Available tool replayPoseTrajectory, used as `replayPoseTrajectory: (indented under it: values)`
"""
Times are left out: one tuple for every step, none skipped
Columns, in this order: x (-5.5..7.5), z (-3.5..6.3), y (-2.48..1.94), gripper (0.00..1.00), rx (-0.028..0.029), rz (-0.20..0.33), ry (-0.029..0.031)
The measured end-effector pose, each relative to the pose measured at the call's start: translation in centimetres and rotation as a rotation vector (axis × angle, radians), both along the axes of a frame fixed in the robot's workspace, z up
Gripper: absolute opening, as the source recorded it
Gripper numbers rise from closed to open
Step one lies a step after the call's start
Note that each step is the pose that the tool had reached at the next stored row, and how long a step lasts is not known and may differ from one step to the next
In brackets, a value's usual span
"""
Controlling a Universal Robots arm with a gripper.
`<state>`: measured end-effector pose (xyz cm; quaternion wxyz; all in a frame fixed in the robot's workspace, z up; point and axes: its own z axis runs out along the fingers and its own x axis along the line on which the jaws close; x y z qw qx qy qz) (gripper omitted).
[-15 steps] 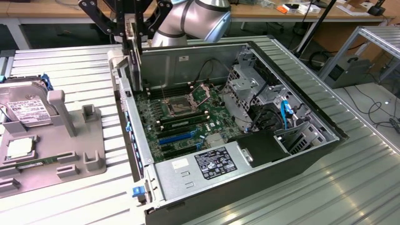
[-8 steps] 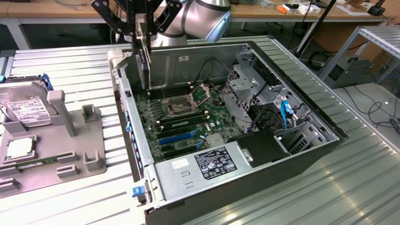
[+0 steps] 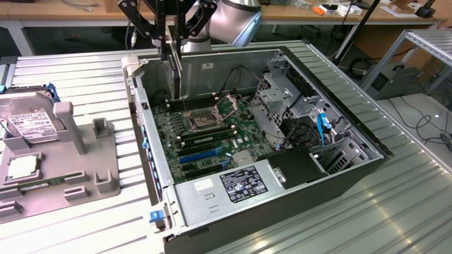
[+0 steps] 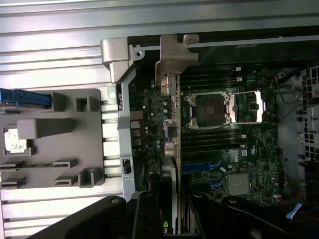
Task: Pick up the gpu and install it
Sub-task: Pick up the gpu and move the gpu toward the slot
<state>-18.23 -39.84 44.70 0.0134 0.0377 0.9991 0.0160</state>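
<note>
We see the gpu (image 3: 174, 74) as black-faced with a silver end bracket, the gripper (image 3: 173, 47) black and the arm (image 3: 233, 21) pale grey. The motherboard (image 3: 211, 127) is green, striped with black memory slots and blue expansion slots (image 3: 200, 156). The case (image 3: 282, 222) is black outside and grey metal within. The power supply (image 3: 205, 191) is silver with a black-and-white label. We note a blue cable (image 3: 323, 127), a plain grey tray (image 3: 78, 174), a silver hard drive (image 3: 28, 124) labelled in white, and the silver surface (image 3: 78, 74), ribbed in stripes.

The arm (image 3: 233, 21) reaches down, jaws clamped on the gpu (image 3: 173, 79).
</note>
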Motion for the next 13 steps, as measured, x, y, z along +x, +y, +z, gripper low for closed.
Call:
replayPoseTrajectory:
  values:
    - [0.2, 0.0, 0.0, 0.27, -0.0001, 0.0, 0.0]
    - [0.4, 0.0, 0.0, 0.27, -0.0001, 0.0, 0.0]
    - [0.6, 0.0, 0.0, 0.27, -0.0001, 0.0, 0.0]
    - [0.8, 0.0, 0.0, 0.27, -0.0002, 0.0, 0.0]
    - [0.9, 0.0, 0.0, 0.27, -0.0003, 0.0, 0.0001]
    - [1.2, 0.0, 0.0, 0.27, -0.0003, 0.0, 0.0]
    - [1.3, 0.0, 0.0, 0.27, -0.0004, 0.0, 0.0]
    - [1.6, 0.0, 0.0, 0.27, -0.0005, 0.0, 0.0001]
    - [1.9, 0.0, 0.0, 0.27, -0.0004, 0.0, 0.0]
    - [2.3, 0.0, 0.0, 0.27, -0.0007, 0.0, 0.0]
    - [2.6, 0.0, 0.0, 0.27, -0.0012, 0.0, 0.0]
    - [3.0, -0.01, 0.0, 0.27, -0.0014, 0.0, 0.0]
    - [3.2, -0.01, 0.0, 0.27, -0.0017, 0.0, 0.0]
